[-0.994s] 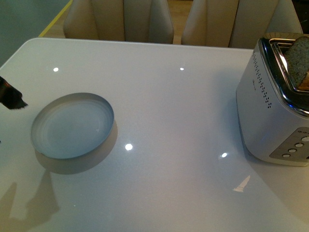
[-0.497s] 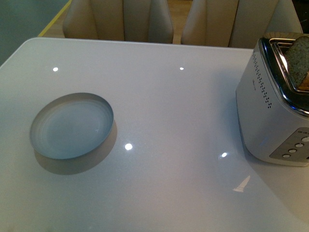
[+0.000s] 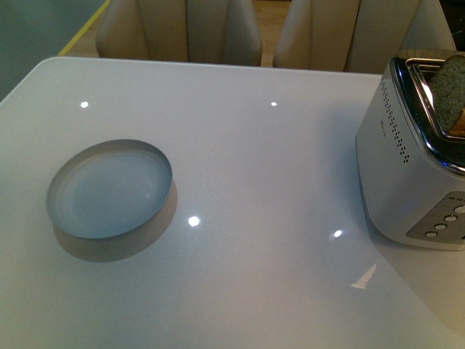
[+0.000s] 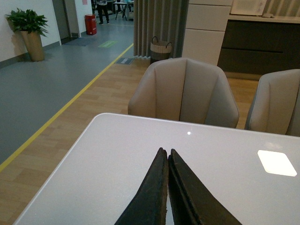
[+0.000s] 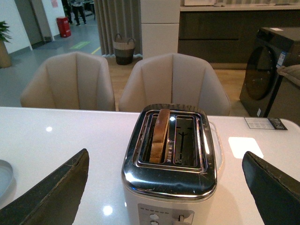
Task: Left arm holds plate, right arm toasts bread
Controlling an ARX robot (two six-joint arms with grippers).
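The pale blue-grey plate (image 3: 109, 189) lies on the white table (image 3: 254, 160) at the left of the front view, with no gripper on it. Neither arm shows in the front view. The bread (image 3: 449, 91) stands in a slot of the silver toaster (image 3: 410, 167) at the right edge; in the right wrist view the bread (image 5: 161, 134) sits upright in one slot of the toaster (image 5: 169, 176). My right gripper (image 5: 171, 183) is open wide, its fingers either side of the toaster, clear of it. My left gripper (image 4: 167, 151) is shut and empty above bare table.
Beige chairs (image 3: 182, 29) stand along the table's far edge. The toaster has buttons (image 3: 443, 222) on its front end. A white patch of glare (image 5: 240, 146) lies on the table beside the toaster. The plate's edge (image 5: 3, 177) shows in the right wrist view.
Earlier the left gripper's black tip showed at the left edge beside the plate; it has withdrawn out of the front view. The plate shifted very slightly.
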